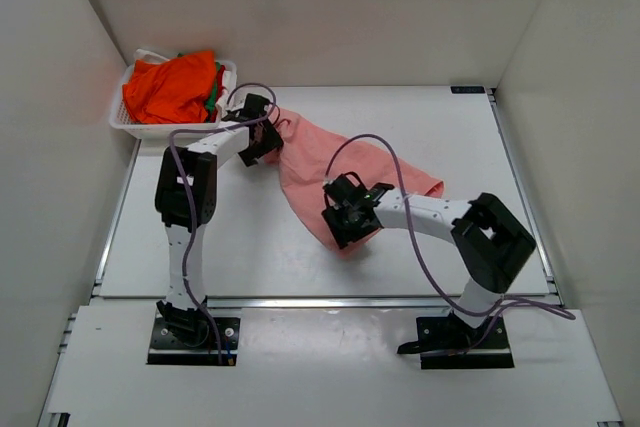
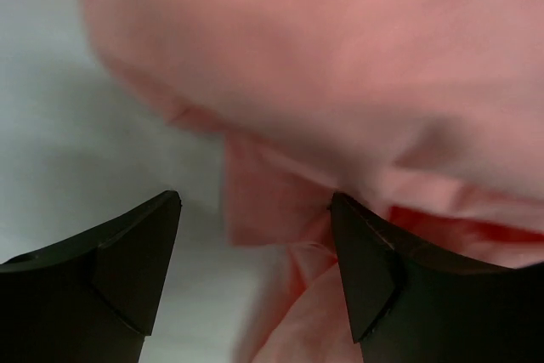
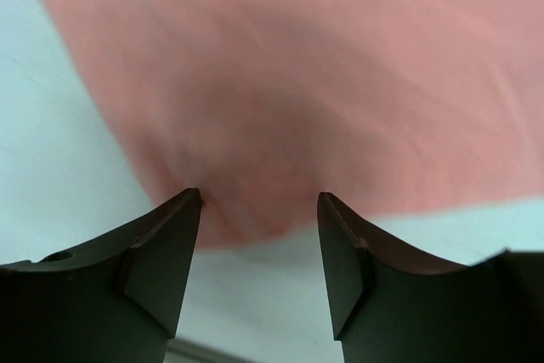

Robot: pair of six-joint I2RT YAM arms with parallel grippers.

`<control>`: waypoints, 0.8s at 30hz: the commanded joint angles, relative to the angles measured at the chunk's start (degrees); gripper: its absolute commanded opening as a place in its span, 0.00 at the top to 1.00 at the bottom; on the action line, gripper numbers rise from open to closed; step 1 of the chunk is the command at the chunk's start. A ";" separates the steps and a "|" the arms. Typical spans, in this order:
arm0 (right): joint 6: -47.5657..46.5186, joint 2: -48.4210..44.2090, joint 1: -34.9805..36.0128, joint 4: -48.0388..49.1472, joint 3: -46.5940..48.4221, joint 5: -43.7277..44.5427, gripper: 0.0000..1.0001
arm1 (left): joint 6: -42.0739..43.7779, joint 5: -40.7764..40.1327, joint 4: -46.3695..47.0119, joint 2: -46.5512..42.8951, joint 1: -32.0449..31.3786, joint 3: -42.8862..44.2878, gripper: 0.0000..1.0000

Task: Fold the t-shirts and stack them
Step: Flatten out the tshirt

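Pink shirt: a salmon-pink short-sleeved cloth t-shirt (image 1: 310, 162) is laid out loosely on the white table (image 1: 250, 247), creased rather than flat. It is stretched between the two grippers, with one lobe trailing off behind the right gripper.
Pink shirt, close up: in the left wrist view the cloth (image 2: 340, 57) is seen ahead of the fingertips, with a folded edge drawn in against the inner face of one finger (image 2: 374, 278). In the right wrist view a rounded edge of the cloth (image 3: 340, 65) is seen just beyond the fingertips.
Left gripper: the left gripper (image 1: 264, 142) (image 2: 255, 201) is held over one end of the pink shirt. Its jaws are spread wide and nothing is pinched between them.
Right gripper: the right gripper (image 1: 345, 219) (image 3: 259, 197) is set low at the opposite edge of the pink shirt. Its jaws are parted and bare table is seen in the gap; no cloth is gripped.
Orange shirt: a bright orange cloth t-shirt (image 1: 170, 87) is heaped in a white slotted plastic basket (image 1: 150, 130), just beyond the left gripper and well apart from the right one.
Green cloth: a strip of green cloth (image 1: 213, 97) is tucked at the edge of the orange heap nearest the left gripper.
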 commanded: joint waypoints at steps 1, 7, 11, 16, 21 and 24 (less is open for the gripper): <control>1.74 -7.80 -3.06 -2.30 -4.13 0.26 0.45 | -0.80 -2.20 -5.65 3.53 -1.30 9.20 0.18; -1.24 -14.65 -5.18 -5.02 -6.26 1.57 0.45 | -0.45 -6.59 -17.69 12.15 -3.32 19.51 0.90; -3.08 -15.90 -5.89 -4.76 -3.45 -1.14 0.44 | -0.63 -5.11 -18.67 10.40 -2.71 18.82 1.00; -4.58 -13.53 -2.12 -0.20 -3.61 -7.82 0.42 | -1.06 -1.51 -14.98 2.50 0.01 11.72 1.00; -3.62 -7.82 0.61 4.11 -6.34 -12.73 0.35 | -1.15 1.49 -15.23 -2.26 0.98 9.93 1.00; -3.79 -2.99 2.72 2.37 -6.69 -13.19 0.52 | -0.98 4.37 -15.24 -5.07 1.60 8.80 1.00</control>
